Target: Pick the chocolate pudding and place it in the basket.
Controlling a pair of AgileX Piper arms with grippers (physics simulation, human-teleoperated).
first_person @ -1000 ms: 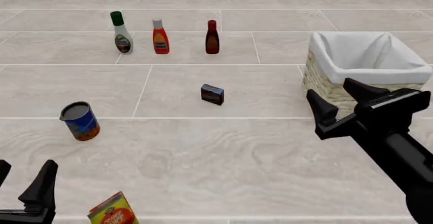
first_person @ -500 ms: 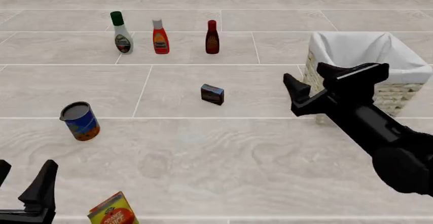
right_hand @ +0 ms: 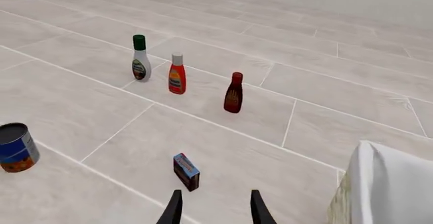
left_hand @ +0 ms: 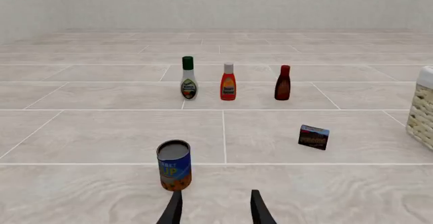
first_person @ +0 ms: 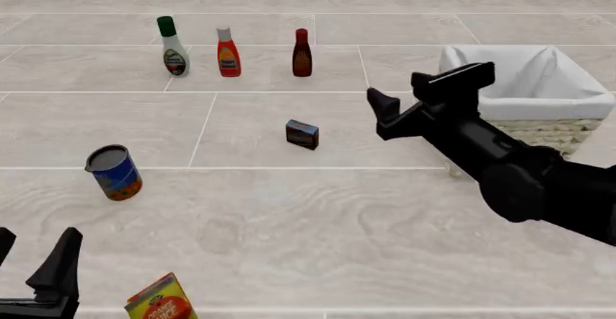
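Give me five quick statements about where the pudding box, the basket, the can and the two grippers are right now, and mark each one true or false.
1. The small dark brown chocolate pudding box stands on the table, outside the pale wicker basket with white cloth lining. True.
2. The right gripper is shut on the pudding box. False: it is open and empty, up in the air to the right of the box.
3. The blue and orange can lies tipped on its side. False: it stands upright.
4. Three bottles stand in a row beyond the pudding box. True.
5. The left gripper holds the yellow-orange juice carton. False: it is open, beside the carton.
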